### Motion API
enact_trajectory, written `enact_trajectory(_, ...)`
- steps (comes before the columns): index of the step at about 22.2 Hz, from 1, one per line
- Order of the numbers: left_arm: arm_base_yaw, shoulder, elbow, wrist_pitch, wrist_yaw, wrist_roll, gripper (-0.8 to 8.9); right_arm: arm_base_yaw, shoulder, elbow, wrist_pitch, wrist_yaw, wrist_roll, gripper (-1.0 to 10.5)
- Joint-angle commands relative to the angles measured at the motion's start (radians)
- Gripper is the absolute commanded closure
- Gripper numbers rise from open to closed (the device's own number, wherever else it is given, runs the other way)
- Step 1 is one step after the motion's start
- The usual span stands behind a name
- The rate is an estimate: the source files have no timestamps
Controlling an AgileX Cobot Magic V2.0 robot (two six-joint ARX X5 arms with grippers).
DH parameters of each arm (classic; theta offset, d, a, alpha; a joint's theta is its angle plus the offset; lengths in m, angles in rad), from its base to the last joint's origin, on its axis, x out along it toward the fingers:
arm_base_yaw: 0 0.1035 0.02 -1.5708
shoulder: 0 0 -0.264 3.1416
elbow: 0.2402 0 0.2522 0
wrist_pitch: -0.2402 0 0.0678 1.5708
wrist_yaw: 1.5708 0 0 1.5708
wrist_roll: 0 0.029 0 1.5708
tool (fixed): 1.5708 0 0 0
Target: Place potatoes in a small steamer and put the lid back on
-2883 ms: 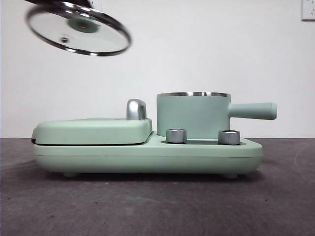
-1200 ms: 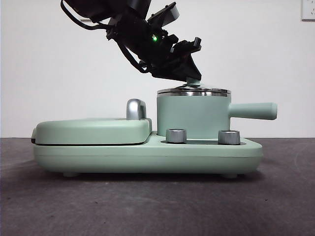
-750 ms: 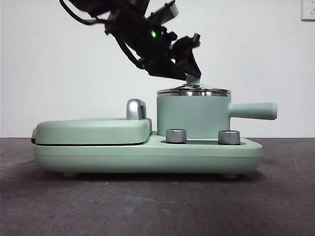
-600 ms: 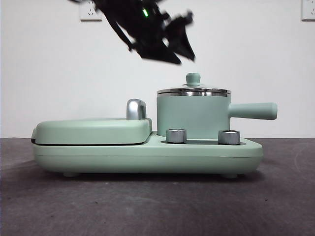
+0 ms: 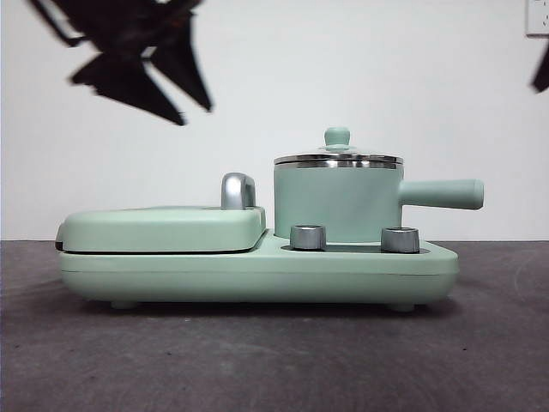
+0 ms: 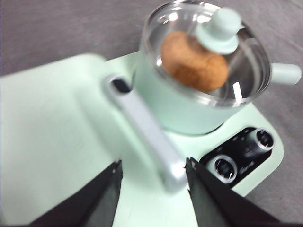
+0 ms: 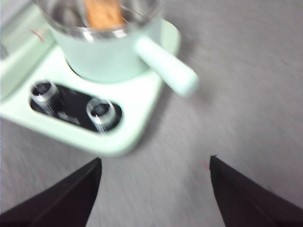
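Potato (image 6: 193,65) sits inside small steamer (image 5: 336,204), lid (image 5: 337,157) seated; left gripper (image 5: 146,64) upper left and right gripper (image 7: 154,189) both gape empty; task looks finished, arms need only clear.

From the front, the small steamer (image 5: 338,202) hides the potato (image 6: 193,60) behind its opaque wall. The right wrist view is motion-blurred and cuts the steamer's far rim off. The left gripper (image 5: 141,64) above the steamer's griddle side is a blurred silhouette.
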Motion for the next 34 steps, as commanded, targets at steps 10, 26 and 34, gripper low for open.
enact_trajectory(10, 0.074, -0.546, -0.419, -0.090, -0.093, -0.146, 5.96, 0.063, 0.269, 0.005, 0.182, -0.093, -0.025, 5.9)
enact_trajectory(26, 0.073, -0.614, -0.419, -0.140, -0.084, -0.134, 8.08, 0.063, 0.257, 0.005, 0.216, -0.176, -0.009, 9.2)
enact_trajectory(34, 0.091, -0.694, -0.447, -0.102, -0.120, -0.049, 8.08, 0.063, 0.257, 0.005, 0.219, -0.176, -0.009, 9.2)
